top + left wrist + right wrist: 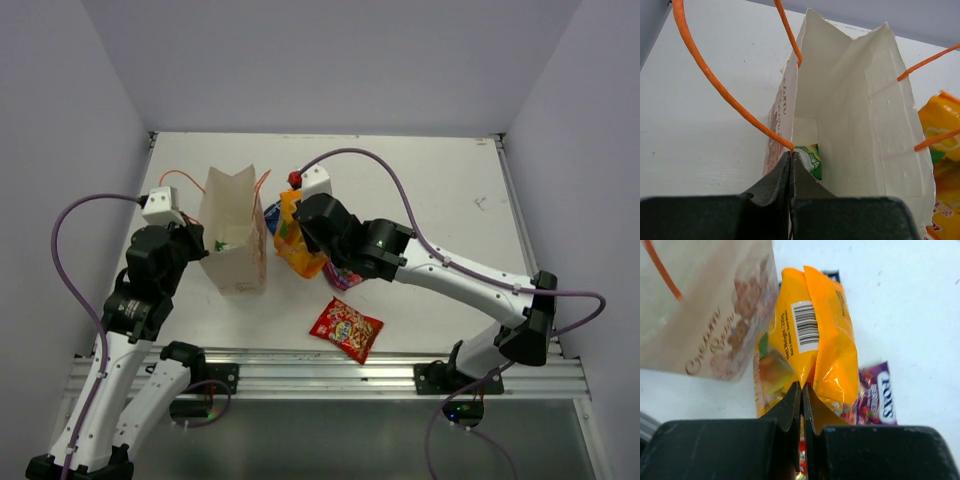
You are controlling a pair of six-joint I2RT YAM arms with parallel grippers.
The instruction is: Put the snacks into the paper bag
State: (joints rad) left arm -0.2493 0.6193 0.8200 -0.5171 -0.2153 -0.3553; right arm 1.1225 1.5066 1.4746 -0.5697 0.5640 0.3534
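Note:
The pale paper bag (236, 235) stands upright at the left middle, its mouth open. My left gripper (790, 156) is shut on the bag's near rim by an orange string handle (715, 82). A green-white packet (810, 160) lies inside the bag. My right gripper (802, 386) is shut on the orange-yellow packet (810, 335) and holds it just right of the bag, also in the top view (293, 237). The purple-pink packet (877, 397) lies on the table under it. The red packet (346, 329) lies near the front edge. The blue packet (271, 212) peeks out behind the orange one.
The white table (440, 200) has grey walls at the back and both sides. A metal rail (330, 372) runs along the front edge by the arm bases.

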